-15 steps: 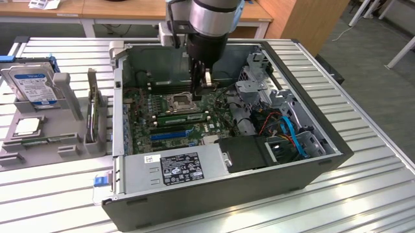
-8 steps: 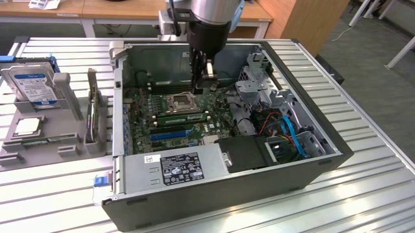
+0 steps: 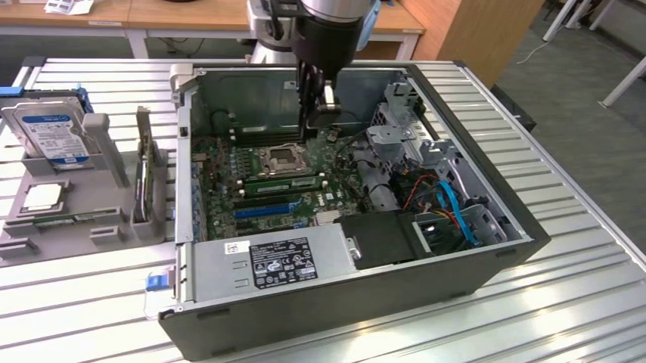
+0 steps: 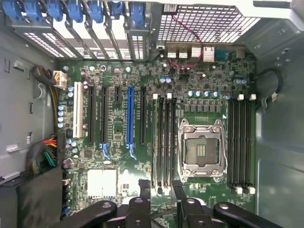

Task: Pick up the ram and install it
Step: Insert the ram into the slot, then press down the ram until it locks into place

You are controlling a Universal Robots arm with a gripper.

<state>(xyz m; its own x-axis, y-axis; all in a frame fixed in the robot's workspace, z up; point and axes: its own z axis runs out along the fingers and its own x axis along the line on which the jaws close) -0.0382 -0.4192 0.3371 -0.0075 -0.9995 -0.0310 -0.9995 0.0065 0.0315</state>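
exterior view is showing the robot's black two-fingered claw (image 3: 315,113) hanging inside the open black computer case (image 3: 353,310), above the green motherboard (image 3: 217,162). its fingers are standing spread apart and pinching nothing. the ram (image 3: 283,181), a long, thin green circuit-board stick, is sitting on edge in a memory slot below the claw, apart from its fingertips, and lying just beside the square metal processor socket (image 3: 283,159). a long blue expansion slot (image 3: 268,209) is running along the ram's other side, further from the claw. well apart from the claw, toward the exterior view's left and outside the case, a grey plastic rack (image 3: 111,227) is holding a silver hard drive with a blue label (image 3: 45,132) upright and a grey expansion card (image 3: 148,178) on edge.

wrist view is looking down past the claw (image 4: 161,185) onto the motherboard (image 4: 218,85). the gap between the fingertips is lining up with the black memory slots (image 4: 164,142) between the processor socket (image 4: 202,149) and the blue expansion slot (image 4: 129,116). from above i cannot tell which of those slots is holding the ram.
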